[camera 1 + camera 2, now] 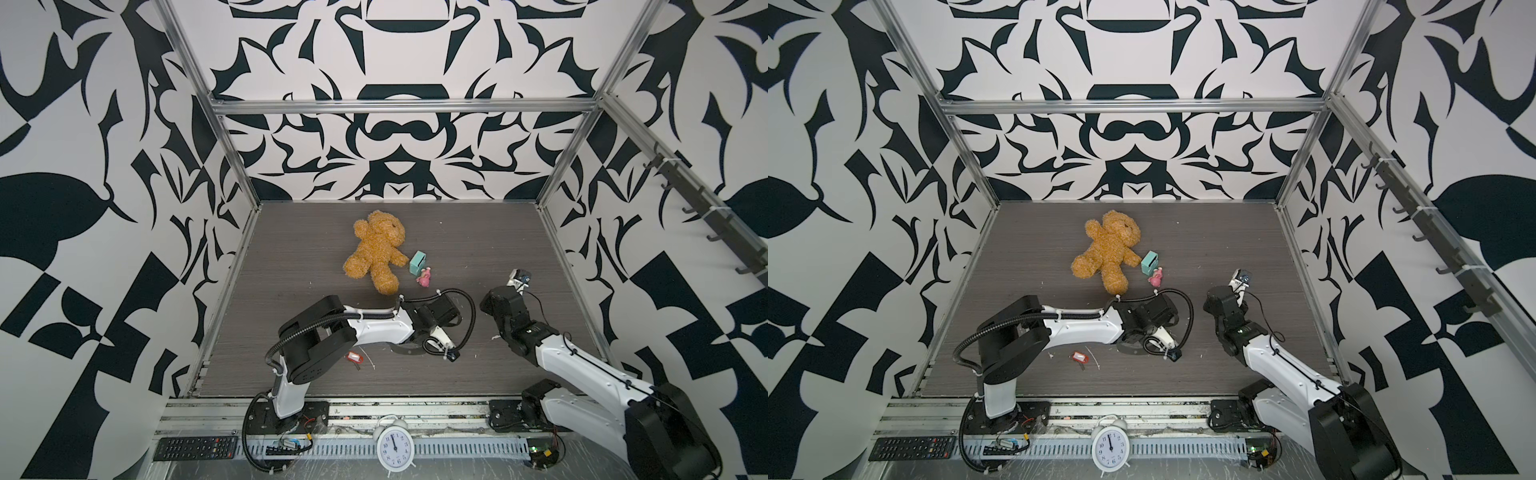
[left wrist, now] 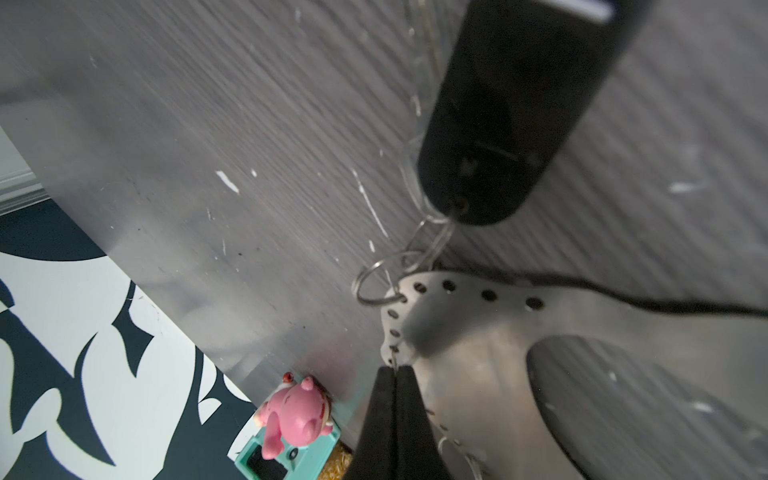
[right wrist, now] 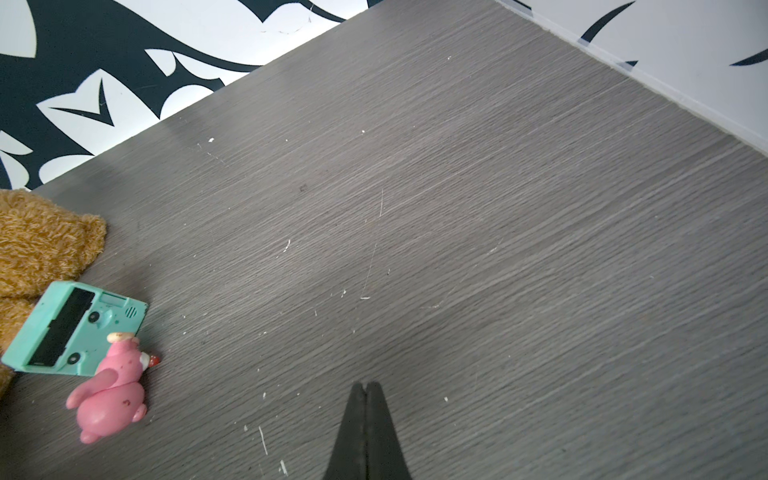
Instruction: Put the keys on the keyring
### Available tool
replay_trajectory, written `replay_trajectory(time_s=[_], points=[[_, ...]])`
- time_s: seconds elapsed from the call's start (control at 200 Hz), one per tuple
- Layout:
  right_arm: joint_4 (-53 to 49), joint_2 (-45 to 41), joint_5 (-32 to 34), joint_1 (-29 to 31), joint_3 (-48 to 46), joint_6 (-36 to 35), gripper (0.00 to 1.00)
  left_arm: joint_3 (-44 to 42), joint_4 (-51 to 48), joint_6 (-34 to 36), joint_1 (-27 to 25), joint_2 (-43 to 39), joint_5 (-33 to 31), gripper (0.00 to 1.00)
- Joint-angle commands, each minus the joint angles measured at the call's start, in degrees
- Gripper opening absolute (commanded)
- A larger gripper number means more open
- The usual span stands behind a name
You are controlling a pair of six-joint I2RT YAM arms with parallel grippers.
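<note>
In the left wrist view my left gripper [image 2: 393,368] is shut on the dotted edge of the grey strap [image 2: 478,353]. A silver keyring [image 2: 376,282] hangs through a hole at the strap's end. Small silver rings run from the keyring to the black fob [image 2: 498,124], which lies on the table. The red tag [image 1: 355,357] with its white window lies apart, by the left arm's base, also seen in a top view [image 1: 1079,356]. My right gripper [image 3: 365,384] is shut on nothing above bare table.
A brown teddy bear [image 1: 378,249], a teal toy camera [image 1: 418,262] and a pink figurine [image 1: 424,276] lie behind the left arm. A black remote [image 1: 195,448] and a white alarm clock [image 1: 394,446] sit on the front rail. Patterned walls enclose the table.
</note>
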Motion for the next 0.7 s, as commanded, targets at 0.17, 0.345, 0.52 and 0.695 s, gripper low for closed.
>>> replay_trajectory(time_s=[0.17,0.345,0.52,0.695], points=[[2.0,0.4,-1.1,-0.1,0.0,-0.1,0.02,4.8,-14.5,-13.4,2.8,-9.8,12.7,0.0],[3.3,-0.1,-2.7,-0.1,-0.3,-0.7,0.03,3.8,-16.4,-17.9,4.8,-15.0,20.1,0.0],[10.3,-1.7,-9.3,-0.2,-2.7,-3.9,0.16,3.6,-16.4,-24.1,7.9,-20.0,29.3,0.0],[16.6,-3.3,-15.9,-0.1,-4.5,-7.1,0.41,3.0,-14.2,-32.8,10.1,-23.4,33.9,0.0]])
